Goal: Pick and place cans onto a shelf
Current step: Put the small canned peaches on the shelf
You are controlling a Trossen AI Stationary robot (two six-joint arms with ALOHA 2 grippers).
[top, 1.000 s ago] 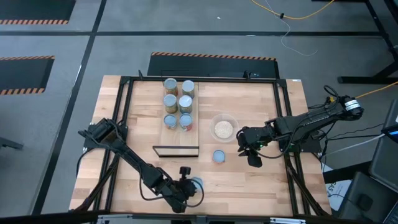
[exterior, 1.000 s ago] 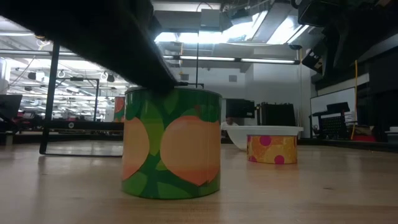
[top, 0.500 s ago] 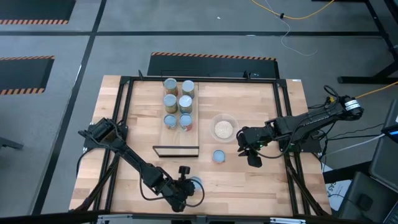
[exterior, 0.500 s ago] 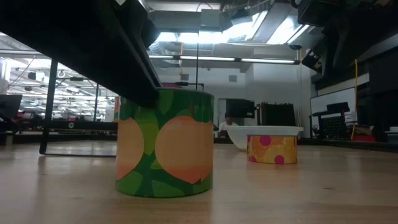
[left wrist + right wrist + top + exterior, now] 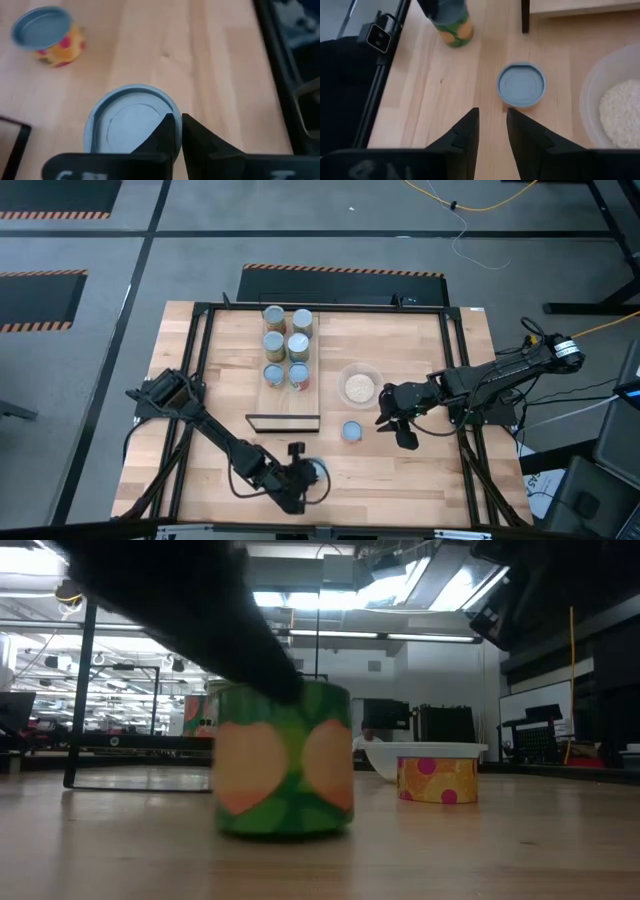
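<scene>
Left tool (image 5: 308,480): low at the table's near edge, its two dark wedge fingers (image 5: 172,132) pinched together with barely a slit between them, their tips over the rim of a green can's pale-blue lid; the rim sits between the fingers.
Green can (image 5: 283,760): a squat cylinder, glossy green label with peach-coloured fruit shapes, upright on the table under the left arm; its smooth round lid shows just behind the fingertips in the left wrist view.
Shelf (image 5: 300,397): a long light-wood board lying on the table toward the far side, a thin black frame at its near end.
Cans on shelf (image 5: 286,346): six small tins with round metallic tops, in two rows of three on the board's far half.
Yellow can (image 5: 352,430): a short tin with a flat pale-blue lid and a yellow label dotted pink, alone on the table between the two tools, just near of the bowl.
Bowl (image 5: 359,385): clear round plastic, holding pale grainy contents, right of the shelf.
Right tool (image 5: 390,425): hovering right of the yellow can, dark fingers parted and empty.
Table (image 5: 420,360): pale butcher-block wood, fine straight grain, bounded by a black metal frame.
</scene>
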